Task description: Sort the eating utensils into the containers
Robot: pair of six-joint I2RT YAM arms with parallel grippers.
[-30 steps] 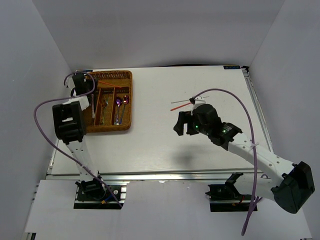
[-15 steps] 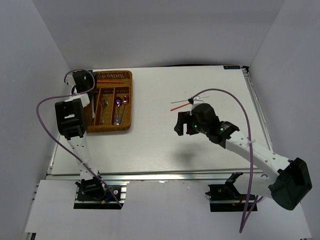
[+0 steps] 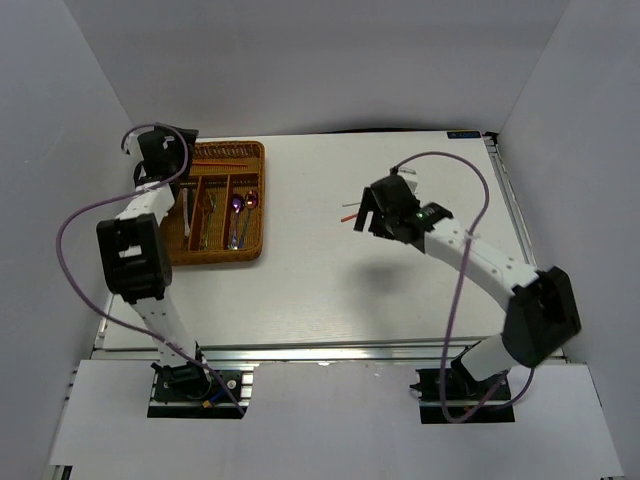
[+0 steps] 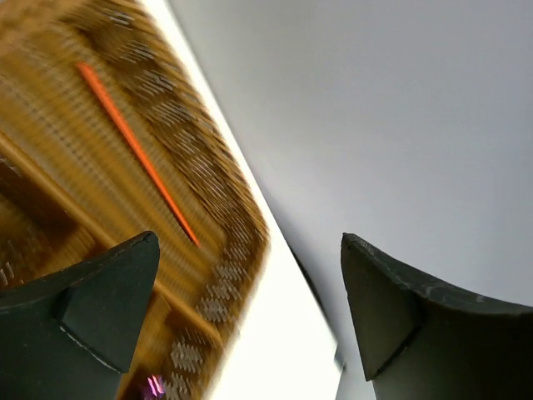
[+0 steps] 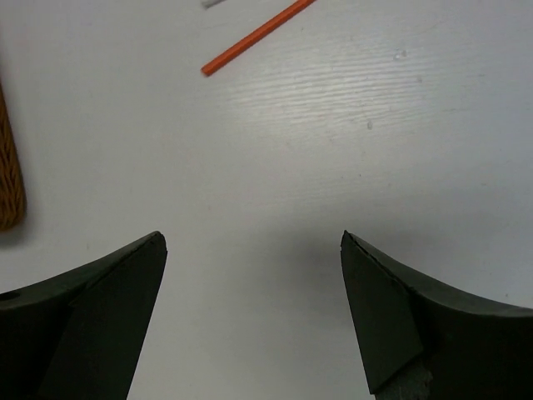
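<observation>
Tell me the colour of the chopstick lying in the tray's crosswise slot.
Orange-red chopstick; the left wrist view shows it best.

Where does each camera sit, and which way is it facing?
Top external: fixed above and behind both arms, looking down on table and tray.
Left wrist: on the left arm, facing the tray's crosswise slot and its red chopstick; the open left gripper shows.
Right wrist: on the right arm, facing the table and the loose red chopstick; the open right gripper shows.
Shared: top and right wrist show that chopstick.
</observation>
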